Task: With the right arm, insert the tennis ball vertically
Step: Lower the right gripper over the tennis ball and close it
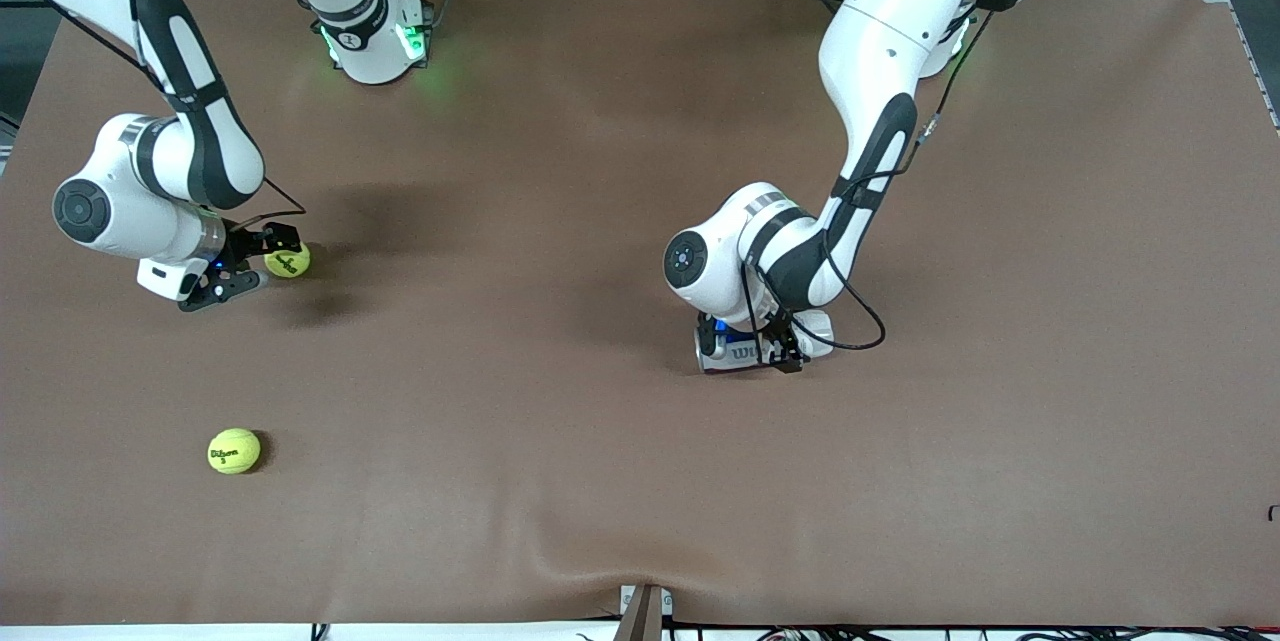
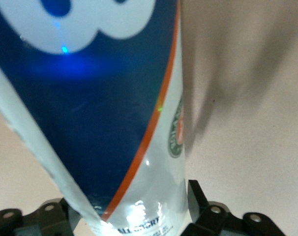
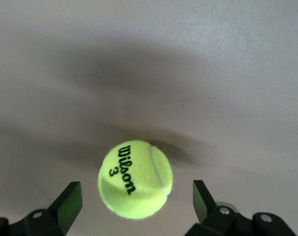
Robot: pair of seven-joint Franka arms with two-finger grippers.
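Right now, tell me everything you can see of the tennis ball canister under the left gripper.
The canister is a clear plastic tube with a blue-and-white label, an orange stripe and a small round green emblem. It lies on its side on the brown table, toward the left arm's end. The left gripper straddles it, a finger close against each side; a firm grip cannot be confirmed. Its ends are hidden, so whether it holds balls is unclear.

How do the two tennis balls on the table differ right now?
The tennis ball by the right gripper sits between the open fingers of the right gripper, not yet gripped; the lone tennis ball lies nearer the front camera with no gripper by it. The first lies in the arm's shadow; the second sits in open light. Both are yellow Wilson balls resting on the brown table.
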